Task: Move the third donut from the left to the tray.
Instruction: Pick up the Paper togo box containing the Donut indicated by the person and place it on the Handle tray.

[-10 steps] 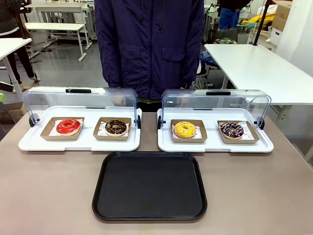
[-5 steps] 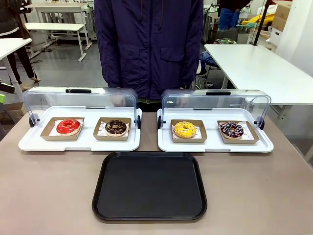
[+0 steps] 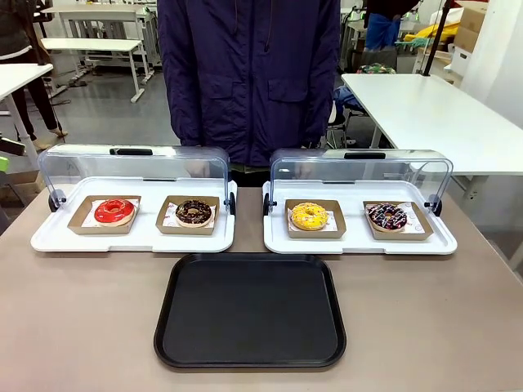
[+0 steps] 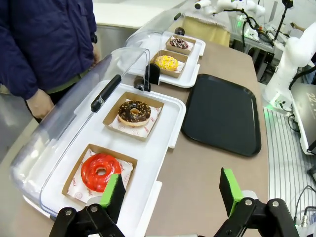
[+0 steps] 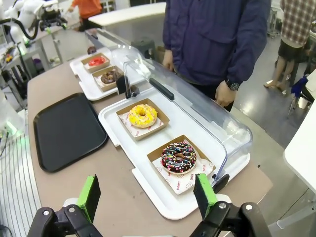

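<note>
The third donut from the left [image 3: 309,216] sits in the left slot of the right-hand white display tray [image 3: 359,243], under its raised clear lid [image 3: 359,170]. The front view lays all four donuts in one row across the desk [image 3: 82,327]. The black tray [image 3: 249,310] is in front of them and a person [image 3: 249,73] in a dark jacket stands behind.

My right wrist view brings that donut close. It is a ring with bright yellow icing and small sprinkles, on white paper in a shallow square brown cardboard holder [image 5: 163,120]. It lies ahead of my right claw [image 5: 147,193], roughly in line with the gap between my fingers, just past the dark sprinkled donut [image 5: 178,158]. The black tray lies ahead to that claw's left. This view also catches the person's hand [image 5: 224,94], with a wristwatch, beyond the lid.

From my left claw [image 4: 171,190] the yellow donut is far ahead, beyond the red donut [image 4: 101,170] and the chocolate donut [image 4: 133,111]. Both claws hang above the desk, fingers spread wide apart with nothing between them.
</note>
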Robot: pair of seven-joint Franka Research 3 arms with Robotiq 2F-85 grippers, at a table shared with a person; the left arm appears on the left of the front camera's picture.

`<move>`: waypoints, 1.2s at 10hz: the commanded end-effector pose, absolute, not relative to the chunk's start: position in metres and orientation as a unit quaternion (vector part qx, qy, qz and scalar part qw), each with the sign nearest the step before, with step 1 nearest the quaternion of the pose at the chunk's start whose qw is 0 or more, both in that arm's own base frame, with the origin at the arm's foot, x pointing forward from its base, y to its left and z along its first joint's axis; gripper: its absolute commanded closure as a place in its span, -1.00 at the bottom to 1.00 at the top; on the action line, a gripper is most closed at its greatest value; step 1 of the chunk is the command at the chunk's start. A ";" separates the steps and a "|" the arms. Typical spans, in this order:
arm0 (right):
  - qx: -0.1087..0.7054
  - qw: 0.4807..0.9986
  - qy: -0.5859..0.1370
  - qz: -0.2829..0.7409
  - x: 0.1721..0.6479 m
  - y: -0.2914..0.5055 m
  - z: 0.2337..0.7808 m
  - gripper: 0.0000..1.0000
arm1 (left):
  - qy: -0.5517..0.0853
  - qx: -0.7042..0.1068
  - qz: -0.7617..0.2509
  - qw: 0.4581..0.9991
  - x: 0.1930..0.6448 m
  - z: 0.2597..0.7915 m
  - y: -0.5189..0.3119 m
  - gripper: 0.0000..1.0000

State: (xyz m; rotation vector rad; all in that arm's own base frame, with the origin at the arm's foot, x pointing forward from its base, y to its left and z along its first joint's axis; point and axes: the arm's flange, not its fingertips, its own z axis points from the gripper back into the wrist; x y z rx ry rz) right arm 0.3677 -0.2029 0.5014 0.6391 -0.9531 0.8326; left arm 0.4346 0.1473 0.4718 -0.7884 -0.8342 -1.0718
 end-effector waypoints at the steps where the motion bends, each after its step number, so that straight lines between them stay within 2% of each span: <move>1: 0.296 0.749 -0.451 0.386 0.370 -0.203 0.502 -1.00 | -0.367 -0.353 -0.486 0.710 0.434 0.475 0.148 -1.00; 12: 0.296 0.749 -0.451 0.386 0.370 -0.203 0.502 -1.00 | -0.367 -0.353 -0.486 0.710 0.434 0.475 0.148 -1.00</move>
